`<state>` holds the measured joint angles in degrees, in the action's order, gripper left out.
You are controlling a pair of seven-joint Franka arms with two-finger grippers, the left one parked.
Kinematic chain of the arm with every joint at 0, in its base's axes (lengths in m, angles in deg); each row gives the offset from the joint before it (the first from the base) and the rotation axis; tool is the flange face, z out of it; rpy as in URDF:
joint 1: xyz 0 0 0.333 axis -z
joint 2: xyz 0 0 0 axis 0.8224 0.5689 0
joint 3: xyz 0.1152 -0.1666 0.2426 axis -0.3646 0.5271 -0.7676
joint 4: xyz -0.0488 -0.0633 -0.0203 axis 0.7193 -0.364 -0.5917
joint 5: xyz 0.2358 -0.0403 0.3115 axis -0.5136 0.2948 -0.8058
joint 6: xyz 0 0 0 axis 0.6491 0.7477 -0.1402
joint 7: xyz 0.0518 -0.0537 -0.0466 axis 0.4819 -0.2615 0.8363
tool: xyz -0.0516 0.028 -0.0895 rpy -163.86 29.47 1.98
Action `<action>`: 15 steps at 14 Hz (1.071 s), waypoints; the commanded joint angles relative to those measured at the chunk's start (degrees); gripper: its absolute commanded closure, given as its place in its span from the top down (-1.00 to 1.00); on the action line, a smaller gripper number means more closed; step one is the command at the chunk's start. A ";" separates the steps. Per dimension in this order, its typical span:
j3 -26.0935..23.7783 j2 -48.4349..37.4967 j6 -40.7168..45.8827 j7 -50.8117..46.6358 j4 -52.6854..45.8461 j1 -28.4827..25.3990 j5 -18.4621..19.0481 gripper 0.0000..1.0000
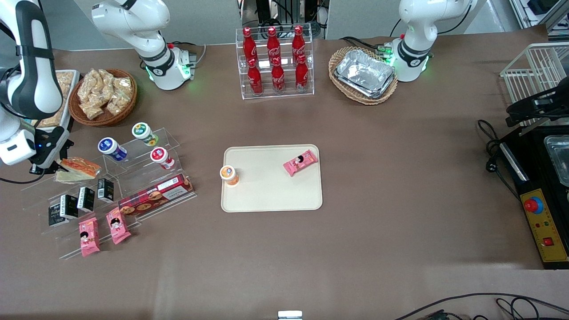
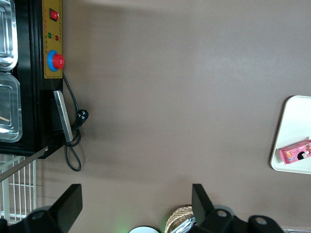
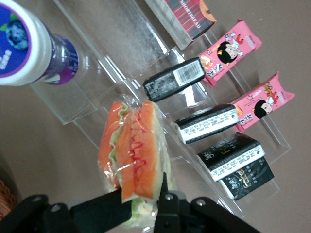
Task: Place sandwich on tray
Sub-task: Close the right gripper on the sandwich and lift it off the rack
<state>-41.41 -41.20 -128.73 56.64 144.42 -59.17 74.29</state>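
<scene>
1. The gripper (image 1: pixel 57 166) is at the working arm's end of the table, above the clear stepped shelf (image 1: pixel 146 178), and its fingers (image 3: pixel 164 194) are closed on one end of the sandwich (image 1: pixel 79 169). Most of the wedge sticks out past them with no support.

2. The hold is on the slippery clear wrap and soft bread. If the arm moves fast, the sandwich could slide out or turn in the fingers (the heavy filling end hangs free).

3. The sandwich is just above the shelf, close to the blue-capped bottle (image 1: pixel 112 148) and the small black packets (image 1: pixel 84 198). A sideways move that starts too low could knock them over or drag the shelf.

4. The tray (image 1: pixel 271 195) lies near the middle of the table, well apart from the gripper. It already carries an orange cup (image 1: pixel 229 174) at the edge nearer the working arm and a pink snack packet (image 1: pixel 300 162). A low approach over that edge could hit the cup.

5. The bare part of the tray is nearer the front camera than the packet. A release too high could let the sandwich tumble onto the rim.
</scene>
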 commanded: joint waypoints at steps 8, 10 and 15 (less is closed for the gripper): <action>0.30 1.60 26.31 -12.74 -21.78 -2.66 -4.36 -1.00; -1.19 1.60 30.88 -17.65 -24.77 -3.36 -4.02 -1.00; -11.11 1.08 36.79 -36.70 -27.94 -3.27 -3.49 -1.00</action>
<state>-47.93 -41.18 -95.48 29.79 120.14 -62.48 70.05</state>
